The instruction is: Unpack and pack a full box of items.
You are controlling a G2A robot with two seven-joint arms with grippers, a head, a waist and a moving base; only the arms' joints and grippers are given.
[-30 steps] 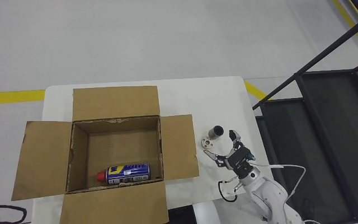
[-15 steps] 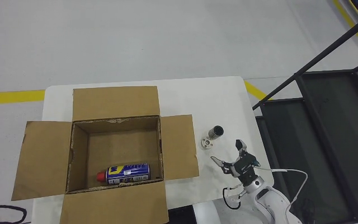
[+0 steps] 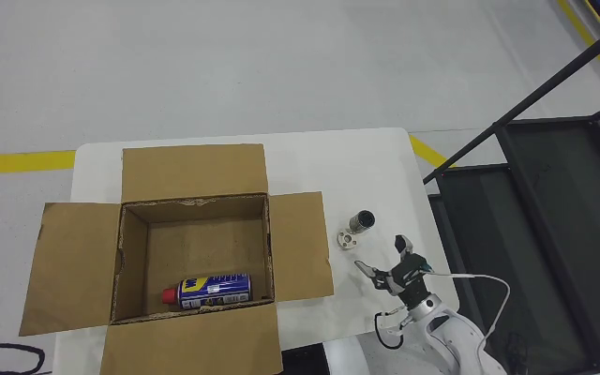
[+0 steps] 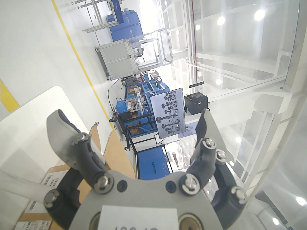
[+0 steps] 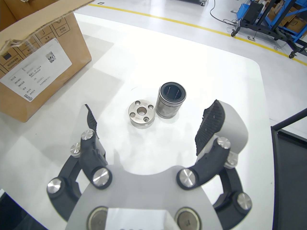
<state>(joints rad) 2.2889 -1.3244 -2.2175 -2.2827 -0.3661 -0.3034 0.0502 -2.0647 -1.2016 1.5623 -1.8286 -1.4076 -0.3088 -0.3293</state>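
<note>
An open cardboard box (image 3: pixel 75 267) sits on the white table (image 3: pixel 366 169), with a blue spray can (image 3: pixel 214 290) lying at its near inner wall. To the right of the box stand a steel cylinder bearing (image 3: pixel 362 221) (image 5: pixel 170 102) and a round metal flange (image 3: pixel 349 240) (image 5: pixel 141 116), side by side. My right gripper (image 3: pixel 382 259) (image 5: pixel 153 123) hovers open just short of them, nothing between its fingers. My left gripper (image 4: pixel 129 123) is open and empty, pointing out over the room, with the box's edge (image 4: pixel 115 149) below it.
A dark metal frame and platform (image 3: pixel 525 225) stands just off the table's right edge. The box's side with a label (image 5: pixel 36 72) rises to one side of the two metal parts. Bare tabletop lies behind and around the parts.
My right gripper has drawn back from the two metal parts toward the table's near edge, leaving them standing. It stayed open. The box and can have not moved.
</note>
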